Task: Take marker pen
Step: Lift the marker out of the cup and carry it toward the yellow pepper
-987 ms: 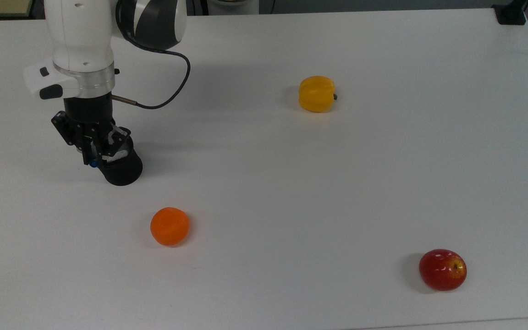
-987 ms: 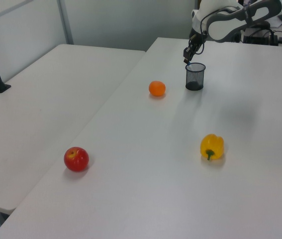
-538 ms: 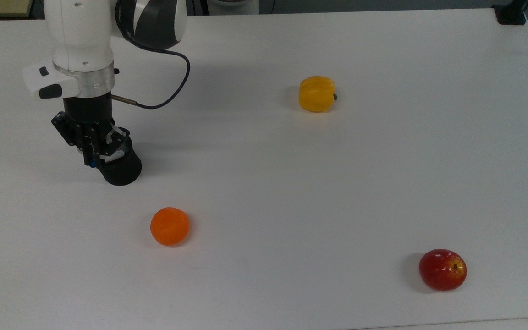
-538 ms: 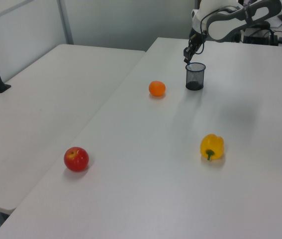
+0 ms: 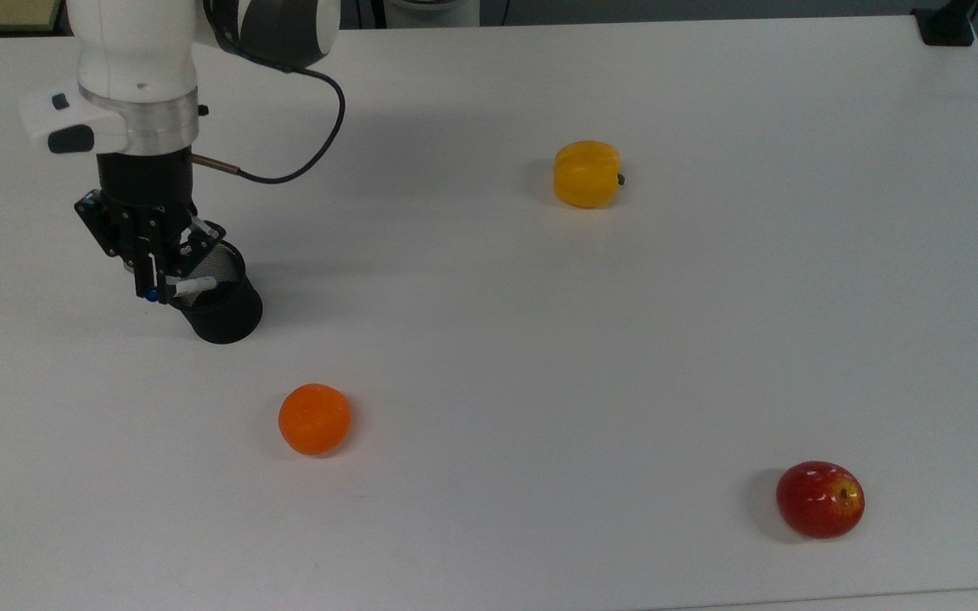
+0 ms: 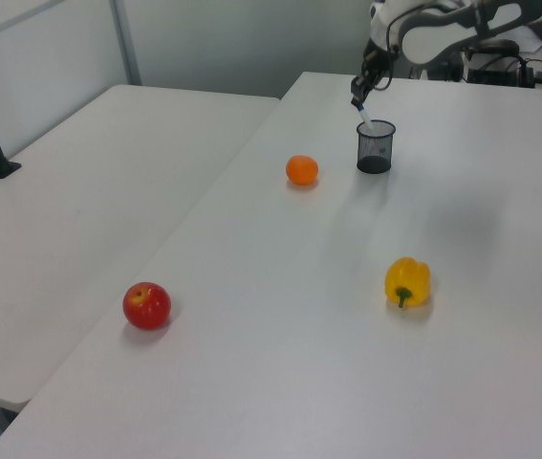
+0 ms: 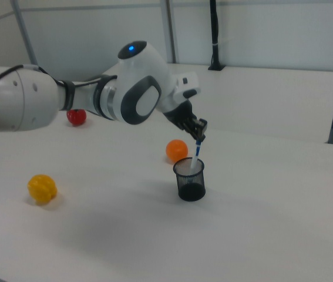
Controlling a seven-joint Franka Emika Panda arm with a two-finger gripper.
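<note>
Since a moment ago, the white robot arm [image 5: 137,76] has gone up a little, and the slim white marker pen with a blue cap [image 7: 197,155] has come partly out of the round black mesh cup [image 7: 189,179].

In the top view, the big white table [image 5: 625,339] has lots of open room. The cup sits near the 9 o'clock edge. The round orange fruit [image 5: 314,418] is at 5 o'clock from the cup. The yellow bell pepper [image 5: 587,173] is far off at 2 o'clock, and the red apple [image 5: 819,499] is near the 5 o'clock corner.

The arm reaches down from 12 o'clock, just above the cup. Its black fingers [image 7: 200,137] point down and are pinched tight on the pen's blue top. The pen hangs tilted, and its low end is inside the cup.
</note>
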